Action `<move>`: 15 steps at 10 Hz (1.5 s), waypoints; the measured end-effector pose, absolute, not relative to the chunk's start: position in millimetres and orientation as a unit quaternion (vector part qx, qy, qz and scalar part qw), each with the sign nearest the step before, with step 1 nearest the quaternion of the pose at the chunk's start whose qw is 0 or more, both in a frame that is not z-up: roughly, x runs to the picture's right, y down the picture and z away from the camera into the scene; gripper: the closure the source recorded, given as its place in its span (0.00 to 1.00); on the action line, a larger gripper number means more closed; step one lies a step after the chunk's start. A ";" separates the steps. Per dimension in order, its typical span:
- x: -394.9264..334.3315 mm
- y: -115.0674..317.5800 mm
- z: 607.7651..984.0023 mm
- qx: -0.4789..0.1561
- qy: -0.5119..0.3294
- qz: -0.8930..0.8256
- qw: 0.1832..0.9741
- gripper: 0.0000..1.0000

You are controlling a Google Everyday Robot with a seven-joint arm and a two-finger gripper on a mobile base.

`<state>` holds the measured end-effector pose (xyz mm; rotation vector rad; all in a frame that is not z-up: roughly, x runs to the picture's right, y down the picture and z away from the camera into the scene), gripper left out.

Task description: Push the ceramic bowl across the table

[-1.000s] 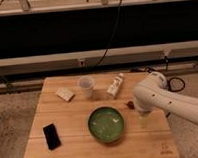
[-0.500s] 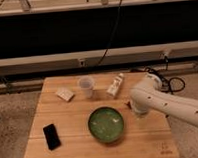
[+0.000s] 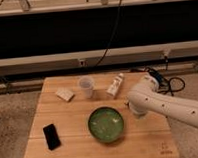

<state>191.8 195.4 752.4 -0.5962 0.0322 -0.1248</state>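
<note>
The arm creeps in: the pincer (image 3: 136,110) is now just right of the ceramic bowl (image 3: 106,124), tucked under the wrist, and I cannot tell whether it is released or clenched. The bowl hasn't budged, so the push hasn't landed. It sits back from the bench (image 3: 69,112) front edge. Left of it lies bare wood, then a black phone (image 3: 51,136).
</note>
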 end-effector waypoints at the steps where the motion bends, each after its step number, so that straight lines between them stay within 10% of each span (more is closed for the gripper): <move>1: 190.6 196.9 753.3 -0.294 0.016 -0.063 0.954 0.50; 6: 180.6 207.7 764.1 -0.305 0.010 -0.066 0.950 0.95; 15: 143.7 223.7 782.5 -0.325 -0.012 -0.105 0.940 0.97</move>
